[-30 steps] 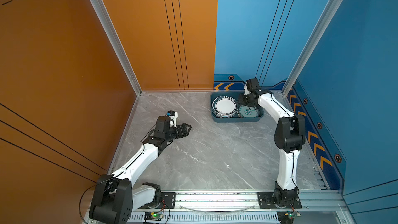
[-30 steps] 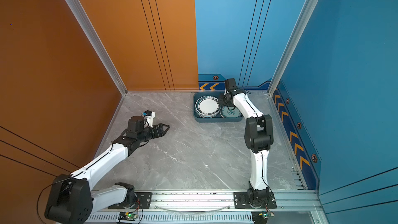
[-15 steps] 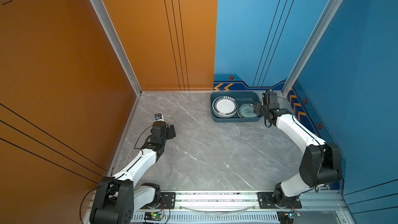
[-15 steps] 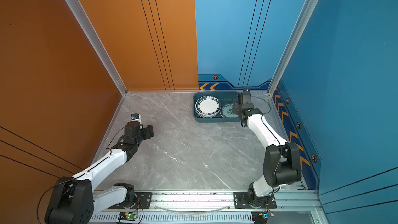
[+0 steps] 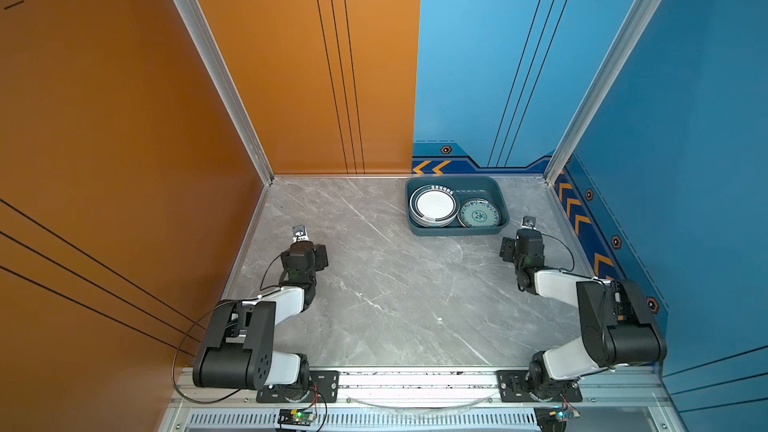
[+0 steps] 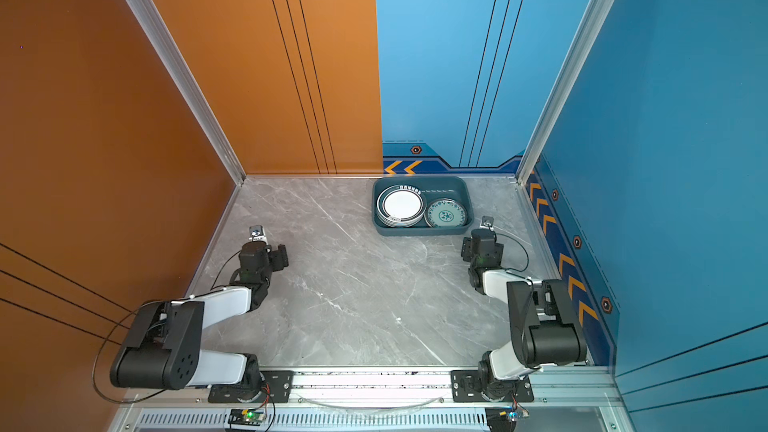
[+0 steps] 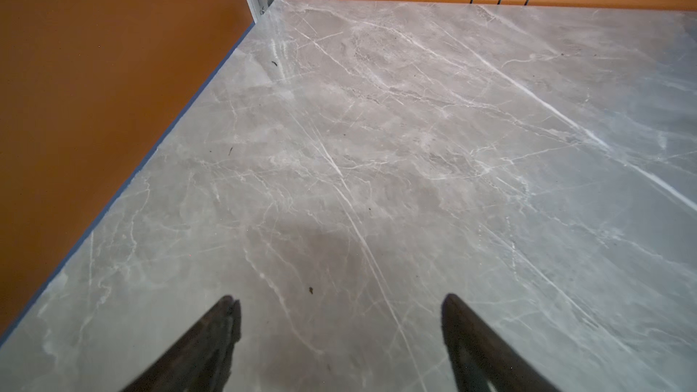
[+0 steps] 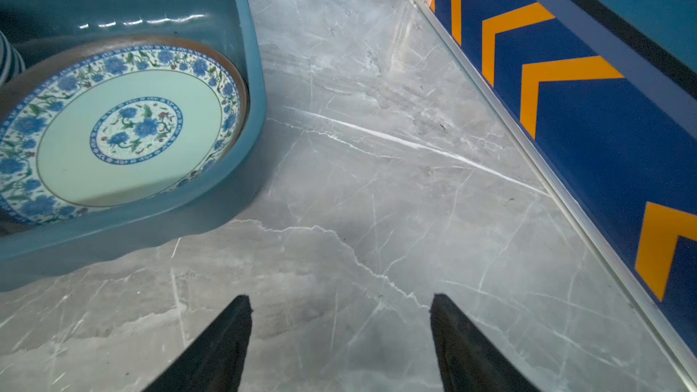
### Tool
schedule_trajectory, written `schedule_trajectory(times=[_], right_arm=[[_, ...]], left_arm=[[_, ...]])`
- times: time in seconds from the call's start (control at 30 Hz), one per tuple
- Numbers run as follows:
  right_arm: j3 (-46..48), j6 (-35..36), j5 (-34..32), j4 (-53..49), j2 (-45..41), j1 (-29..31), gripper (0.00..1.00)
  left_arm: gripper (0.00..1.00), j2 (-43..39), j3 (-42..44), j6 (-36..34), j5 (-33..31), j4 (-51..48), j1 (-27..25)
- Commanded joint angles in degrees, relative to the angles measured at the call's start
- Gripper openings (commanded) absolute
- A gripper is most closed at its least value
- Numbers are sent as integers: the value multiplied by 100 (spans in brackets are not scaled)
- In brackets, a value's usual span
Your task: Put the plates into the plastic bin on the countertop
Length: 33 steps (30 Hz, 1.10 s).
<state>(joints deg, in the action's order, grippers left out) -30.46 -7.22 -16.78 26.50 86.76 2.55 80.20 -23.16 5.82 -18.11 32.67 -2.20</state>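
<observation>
The dark blue-grey plastic bin stands at the back right of the grey marble countertop. Inside it lie a stack of white dark-rimmed plates and, to their right, a teal patterned plate. My right gripper hovers open and empty over bare countertop just in front of the bin's right corner. At the left side, far from the bin, my left gripper is open and empty over bare marble.
An orange wall runs close along the left gripper's side. A blue wall with orange chevrons and an aluminium rail border the right gripper's side. Both arms are folded back near the front rail.
The right gripper left the bin, drew back toward the front and opened wider. The left arm pulled back toward the left front, and its jaws widened too.
</observation>
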Motion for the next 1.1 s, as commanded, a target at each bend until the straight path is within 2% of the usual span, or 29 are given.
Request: schedule_trajectory(times=[0.0,0.07,0.1,0.13,0.17,0.2,0.3,0.43,0.97,1.07], right_arm=[[275,117,65,1068,-125,-44,77],[421,156,271,1334,-139,-78,83],[517,175,430,1465,-159,-111,97],[641,178,574,1729,-124,-151,100],[773,176,606,1994,-76,-167,100],[860,164,585,2202,-19,-167,100],[989,186,609,2524,77,-158,100],[906,320,424,2373,86,-17,100],[919,327,417,2377,85,-4,100],[1065,332,416,2638,56,-3,100]], left_arm=[[90,272,-174,-373,345,778,23],[90,709,-200,-443,444,1188,21],[90,702,-255,-536,489,1110,-35],[91,664,-290,-564,472,945,-76],[93,687,-304,-565,445,957,-88],[100,683,-299,-565,431,970,-97],[98,670,-290,-565,439,974,-90],[98,678,-293,-566,440,970,-88],[98,690,-299,-582,414,970,-119],[98,680,-294,-582,406,970,-119]])
